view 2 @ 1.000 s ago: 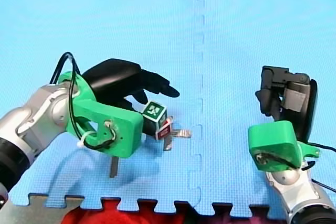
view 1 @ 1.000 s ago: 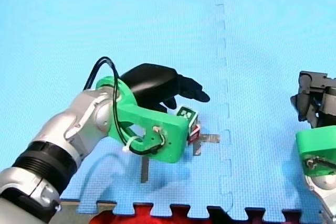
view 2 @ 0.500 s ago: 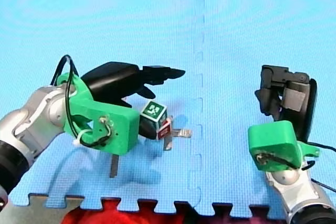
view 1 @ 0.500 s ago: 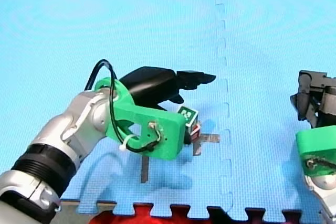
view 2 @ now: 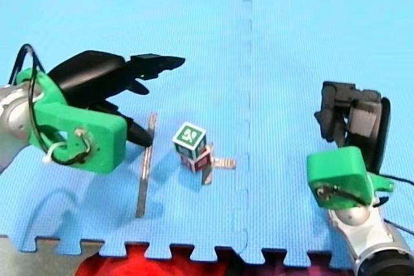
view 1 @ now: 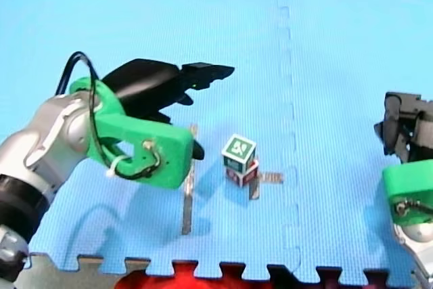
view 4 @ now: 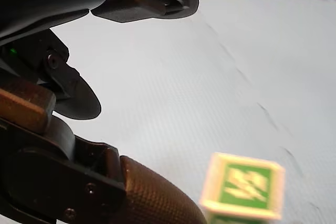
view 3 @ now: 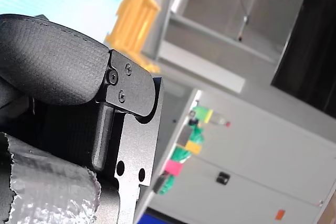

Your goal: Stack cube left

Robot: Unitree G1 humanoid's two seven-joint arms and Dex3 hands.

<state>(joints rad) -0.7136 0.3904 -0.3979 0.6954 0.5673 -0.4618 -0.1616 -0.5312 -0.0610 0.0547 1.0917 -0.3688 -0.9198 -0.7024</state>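
Two cubes sit stacked near the front of the foam mat [view 1: 338, 45], green cube [view 1: 239, 151] atop red cube [view 1: 245, 174], apparently finished. The right hand [view 2: 348, 119] at the right edge is curled, empty. Farther left, the left hand [view 1: 177, 84] hovers unclenched and empty, likely clear to avoid toppling them.

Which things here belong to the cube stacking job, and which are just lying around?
Job: green cube on top of red cube; left hand, open, beside the stack.
Lying about: grey strips on the blue foam mat; right hand, at the mat's right edge.
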